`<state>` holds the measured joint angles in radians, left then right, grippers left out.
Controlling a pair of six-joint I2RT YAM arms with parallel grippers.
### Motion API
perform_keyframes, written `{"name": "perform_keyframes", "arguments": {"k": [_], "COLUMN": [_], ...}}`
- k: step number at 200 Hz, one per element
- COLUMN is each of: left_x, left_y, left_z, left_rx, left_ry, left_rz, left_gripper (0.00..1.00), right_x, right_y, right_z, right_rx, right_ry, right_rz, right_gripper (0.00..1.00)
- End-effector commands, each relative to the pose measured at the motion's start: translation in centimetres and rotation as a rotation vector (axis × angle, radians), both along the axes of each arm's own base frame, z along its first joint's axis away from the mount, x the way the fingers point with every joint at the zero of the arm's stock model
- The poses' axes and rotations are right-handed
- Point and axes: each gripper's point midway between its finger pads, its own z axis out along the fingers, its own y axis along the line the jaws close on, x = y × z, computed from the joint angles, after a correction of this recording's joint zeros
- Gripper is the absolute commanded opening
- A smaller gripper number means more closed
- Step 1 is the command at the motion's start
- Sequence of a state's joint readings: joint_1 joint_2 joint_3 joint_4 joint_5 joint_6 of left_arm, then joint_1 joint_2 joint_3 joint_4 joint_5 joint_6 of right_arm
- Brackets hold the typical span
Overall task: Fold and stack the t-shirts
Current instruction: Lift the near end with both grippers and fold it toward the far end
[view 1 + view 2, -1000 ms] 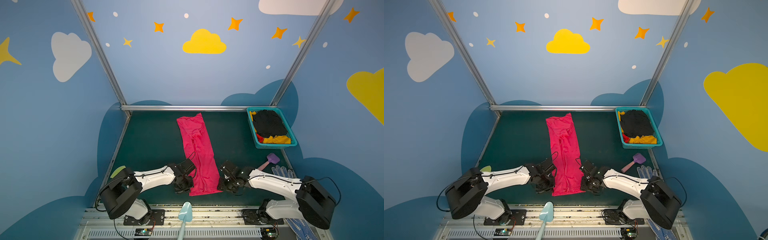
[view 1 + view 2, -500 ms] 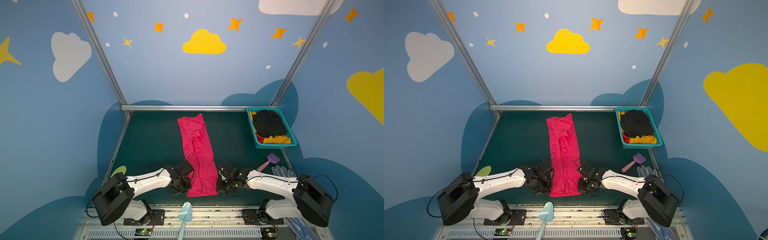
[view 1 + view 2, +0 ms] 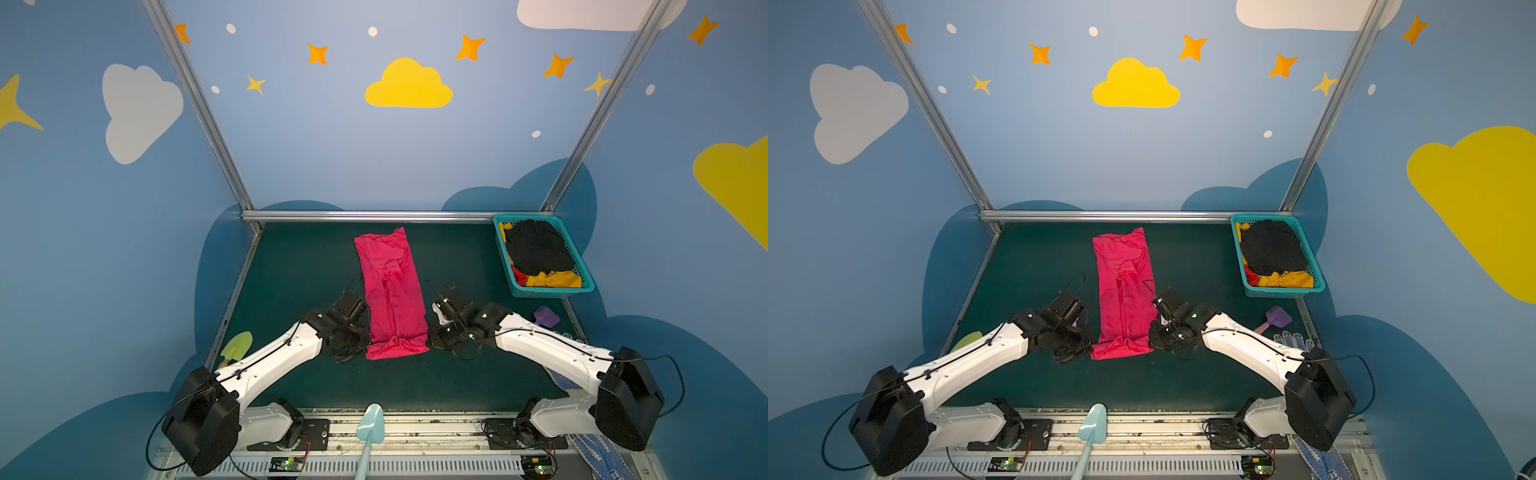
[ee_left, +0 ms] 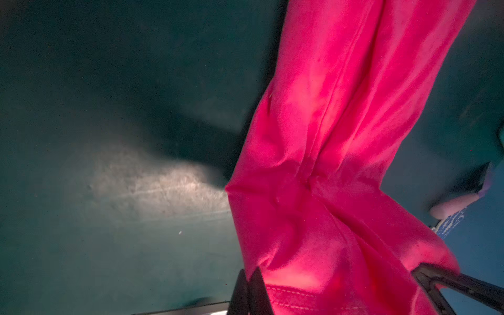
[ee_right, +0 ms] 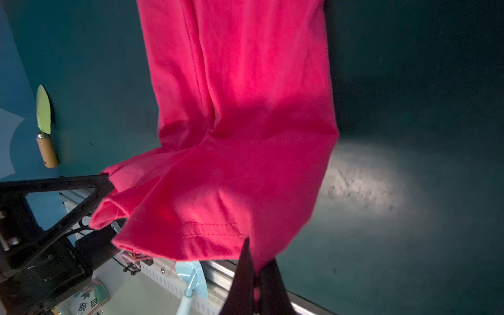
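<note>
On green mat (image 3: 299, 282), blue cloud walls (image 3: 332, 145) | left pincer (image 3: 367, 348), right pincer (image 3: 430, 343) clamped on pink t-shirt (image 3: 392, 291)

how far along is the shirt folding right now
Done: the pink t-shirt lies folded lengthwise into a narrow strip. In hand: left tool and right tool are shut on its near hem corners. Left: the crosswise folds, plus the black shirt and yellow shirt heaped in the basket.
</note>
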<state>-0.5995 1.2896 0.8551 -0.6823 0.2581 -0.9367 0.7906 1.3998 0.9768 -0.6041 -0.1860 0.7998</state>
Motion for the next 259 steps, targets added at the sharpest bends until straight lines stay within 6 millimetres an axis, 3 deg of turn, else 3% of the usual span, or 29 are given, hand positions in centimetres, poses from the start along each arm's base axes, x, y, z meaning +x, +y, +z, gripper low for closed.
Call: {"name": "perform_keyframes", "arguments": {"k": [1,90,130,223,248,259], "left_x": [1.9,13.3,17.4,21.1,22.2,22.6], "left_y": [0.5,0.9,0.5,1.7,1.9,1.9], "left_z": [0.4,1.6,0.5,-2.7,-3.4,-3.5], "left_rx": [0.03,0.017,-0.001,-0.007,-0.014,-0.016], "left_ry": [-0.005,-0.043,-0.035,-0.022,-0.03,-0.035], "left_rz": [-0.04,-0.056,-0.074,-0.02,-0.008,-0.002], "left_gripper": [0.05,0.05,0.05,0.05,0.05,0.08], "right_x": [2.2,12.2,15.7,19.9,20.7,21.0], "right_y": [0.2,1.8,1.7,2.0,2.1,2.2], "right_z": [0.5,0.5,-0.5,-3.7,-3.8,-3.9], "right_rx": [-0.031,0.003,0.046,0.093,0.107,0.113], "right_ry": [-0.018,-0.009,0.017,0.074,0.065,0.062], "right_rz": [0.067,0.087,0.071,0.074,0.071,0.069], "right_gripper": [0.0,0.0,0.0,0.0,0.05,0.11]}}
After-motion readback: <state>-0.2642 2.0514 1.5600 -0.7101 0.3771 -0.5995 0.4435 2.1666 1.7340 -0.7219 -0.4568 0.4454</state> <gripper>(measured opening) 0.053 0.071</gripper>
